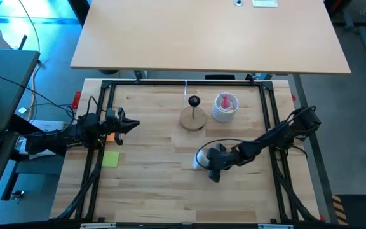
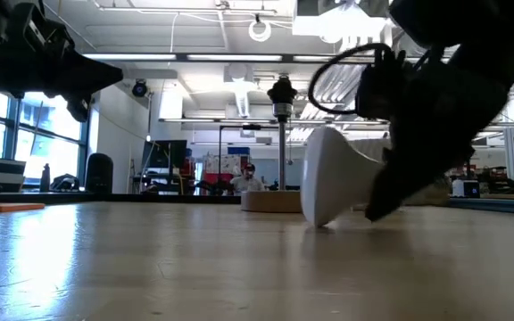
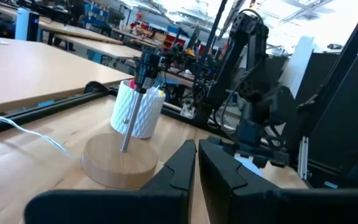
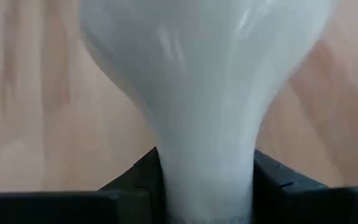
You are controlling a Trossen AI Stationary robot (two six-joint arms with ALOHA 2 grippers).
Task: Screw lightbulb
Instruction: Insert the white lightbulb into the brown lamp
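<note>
The white frosted lightbulb (image 2: 328, 178) lies on its side on the wooden table, its round end pointing toward the table's left; it also shows in the high view (image 1: 201, 159). My right gripper (image 1: 212, 161) is shut on its neck, right of the table's middle. The wooden disc (image 1: 193, 119) with the black socket stem (image 1: 194, 102) stands at the far middle. My left gripper (image 1: 134, 124) hovers shut and empty over the table's left part, pointing right. My right gripper pinches the bulb's narrow neck (image 4: 204, 168) between its two fingers (image 4: 132, 180), one on each side. The fingers come slanting down from the table's right side. The bulb's round end (image 2: 315, 218) rests on the table.
A white ribbed cup (image 1: 225, 107) with a red item stands right of the wooden disc. A yellow-green note (image 1: 110, 159) lies near the left edge. A black frame (image 1: 183, 81) runs round the table. Bare wood lies in front of the bulb.
</note>
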